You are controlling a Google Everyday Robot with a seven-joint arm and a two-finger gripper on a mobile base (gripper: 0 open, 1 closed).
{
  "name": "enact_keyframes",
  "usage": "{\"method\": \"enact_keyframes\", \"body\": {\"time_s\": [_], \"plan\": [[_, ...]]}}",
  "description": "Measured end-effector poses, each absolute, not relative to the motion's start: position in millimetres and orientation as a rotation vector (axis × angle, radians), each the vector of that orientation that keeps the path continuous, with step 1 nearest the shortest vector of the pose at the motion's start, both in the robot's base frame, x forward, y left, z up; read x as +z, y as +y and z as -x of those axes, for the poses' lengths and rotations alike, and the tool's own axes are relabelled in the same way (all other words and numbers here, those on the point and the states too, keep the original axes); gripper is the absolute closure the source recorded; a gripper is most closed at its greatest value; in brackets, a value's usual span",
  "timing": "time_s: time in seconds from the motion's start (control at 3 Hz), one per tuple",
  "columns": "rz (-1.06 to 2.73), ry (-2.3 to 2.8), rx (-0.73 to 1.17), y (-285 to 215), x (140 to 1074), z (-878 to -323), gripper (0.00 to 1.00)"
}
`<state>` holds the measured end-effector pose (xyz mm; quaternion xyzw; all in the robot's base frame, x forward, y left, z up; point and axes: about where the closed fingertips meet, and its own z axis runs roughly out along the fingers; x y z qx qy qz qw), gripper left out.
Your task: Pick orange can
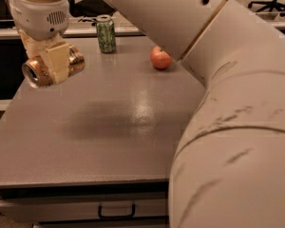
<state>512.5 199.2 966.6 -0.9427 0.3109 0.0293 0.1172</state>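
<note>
– Orange-brown slim drink can (38,71) with the shiny metal ends: is it counted as picked yet? It's seen lying sideways in mid-air, left of the green printed can (105,33) and nearer the camera, clear of the grey tabletop (133,165).

– Pretty much, it'd be judged. The cream two-finger gripper (54,65) is pinched onto the orange can's body, a pale finger pad (57,63) is pressed flat against its side, and no part of the can is touching the table. So the grasp looks done and the lift is the step in hand.

– And the round red apple (160,58)?

– Left alone on the table, right of the green can and a bit nearer. Both are well apart from the gripper, so nothing needs to be dodged.

– What's called for next, then?

– The squeeze needs to be held steady and the can carried clear of the table. It's gripped crossways, round metal on flat pads, so a slip or a roll could be risked if the wrist is jerked. Slow and level would be advised.
</note>
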Motion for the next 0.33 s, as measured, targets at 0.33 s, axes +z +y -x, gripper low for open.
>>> {"method": "enact_keyframes", "body": {"time_s": [0.33], "plan": [[2.724, 0.896, 0.088, 206.8, 970.7, -514.7, 1.00]]}}
